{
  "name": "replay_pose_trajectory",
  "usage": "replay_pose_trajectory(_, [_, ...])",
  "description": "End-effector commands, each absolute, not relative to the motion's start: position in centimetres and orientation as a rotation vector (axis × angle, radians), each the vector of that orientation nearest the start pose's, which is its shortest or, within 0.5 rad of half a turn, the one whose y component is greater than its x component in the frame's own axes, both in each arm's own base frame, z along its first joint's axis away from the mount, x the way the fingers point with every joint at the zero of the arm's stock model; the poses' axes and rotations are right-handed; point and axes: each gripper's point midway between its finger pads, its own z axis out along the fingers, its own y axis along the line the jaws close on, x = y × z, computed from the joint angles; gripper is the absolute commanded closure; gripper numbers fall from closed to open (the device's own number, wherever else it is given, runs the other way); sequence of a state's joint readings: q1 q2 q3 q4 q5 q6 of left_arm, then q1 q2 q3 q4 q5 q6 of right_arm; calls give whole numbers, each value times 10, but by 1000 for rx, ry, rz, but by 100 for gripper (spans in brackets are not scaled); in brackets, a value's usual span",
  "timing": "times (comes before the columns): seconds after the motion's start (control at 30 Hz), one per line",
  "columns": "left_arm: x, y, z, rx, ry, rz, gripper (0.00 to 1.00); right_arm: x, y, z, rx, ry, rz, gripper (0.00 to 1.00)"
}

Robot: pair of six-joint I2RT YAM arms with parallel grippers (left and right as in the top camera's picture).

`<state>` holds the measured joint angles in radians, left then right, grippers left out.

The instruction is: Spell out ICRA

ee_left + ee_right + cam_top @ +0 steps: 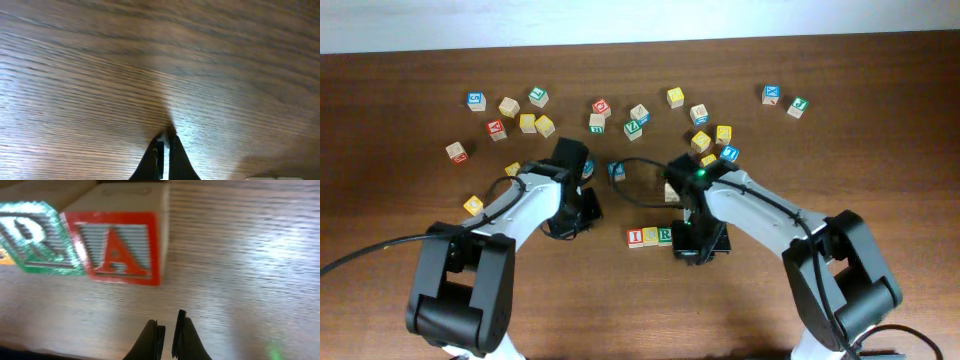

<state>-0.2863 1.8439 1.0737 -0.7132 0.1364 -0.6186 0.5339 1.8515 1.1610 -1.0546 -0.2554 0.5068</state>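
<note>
On the wooden table the I cube (635, 238), C cube (650, 237) and R cube (665, 236) stand in a row at the front middle. In the right wrist view the green R cube (35, 240) touches the red A cube (117, 247) on its right. In the overhead view the A cube is hidden under my right gripper (698, 243). My right gripper (167, 330) is shut and empty, just in front of the A cube and apart from it. My left gripper (568, 224) is left of the row. It is shut and empty over bare wood (166, 137).
Several loose letter cubes lie scattered across the back of the table, from a cube at the far left (457, 151) to a green-lettered one at the far right (798, 106). A blue-lettered cube (617, 170) lies between the arms. A yellow cube (473, 205) lies left of the left arm.
</note>
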Motion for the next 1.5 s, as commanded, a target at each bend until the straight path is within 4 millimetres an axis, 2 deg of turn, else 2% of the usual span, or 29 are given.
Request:
replay_pose_trajectory(0.0, [308,-79,-19,-663,3079,-135,100,224,180,17,54,3382,188,96])
replay_pose_trajectory(0.03, [306,-70,-19,-724,3087,-145,100,229,183,16,49,3358,210,96])
replay_pose_trajectory(0.1, [304,-63,-19,-692,3105,-137,100,230,184,16,46,3354,213,96])
replay_pose_trajectory(0.13, [300,-63,-19,-676,3121,-133,95,231,181,14,65,3336,140,96])
replay_pose_trajectory(0.2, [294,-64,-19,-684,3147,-132,98,234,173,12,101,3287,-15,96])
replay_pose_trajectory(0.3, [293,-65,-18,-685,3153,-139,96,234,181,11,37,3255,-35,96])
replay_pose_trajectory(0.37, [292,-65,-18,-686,3156,-137,99,234,181,11,37,3253,-39,96])
replay_pose_trajectory(0.47, [291,-65,-18,-687,3160,-135,99,235,179,10,114,3242,-57,96])
replay_pose_trajectory(0.57, [288,-64,-18,-691,3172,-127,98,232,174,10,108,3235,-77,96])
replay_pose_trajectory(0.6, [288,-64,-18,-691,3172,-126,98,231,176,15,90,3221,-62,96])
replay_pose_trajectory(0.67, [288,-64,-18,-692,3172,-127,97,231,185,47,6,3115,-13,96])
replay_pose_trajectory(0.73, [288,-64,-18,-692,3172,-127,96,225,184,82,13,2999,-19,96])
replay_pose_trajectory(0.8, [288,-64,-18,-691,3172,-127,96,223,184,95,-14,2897,-17,96])
replay_pose_trajectory(0.83, [288,-64,-18,-691,3171,-127,96,225,185,90,-19,2868,-2,96])
replay_pose_trajectory(0.9, [290,-64,-18,-689,3164,-131,96,227,184,67,-4,2875,16,96])
replay_pose_trajectory(1.0, [290,-64,-18,-688,3162,-133,94,227,184,39,11,2932,12,96])
replay_pose_trajectory(1.07, [291,-65,-18,-687,3158,-135,93,231,202,23,-126,2967,115,96])
replay_pose_trajectory(1.13, [291,-65,-18,-686,3158,-136,93,232,197,10,-103,2997,78,96])
replay_pose_trajectory(1.27, [291,-65,-18,-686,3158,-136,93,238,188,6,-40,3017,83,96])
replay_pose_trajectory(1.33, [292,-65,-18,-685,3155,-138,93,238,194,7,-118,3018,124,96])
replay_pose_trajectory(1.47, [292,-65,-18,-685,3154,-137,93,236,198,7,-122,3028,159,96])
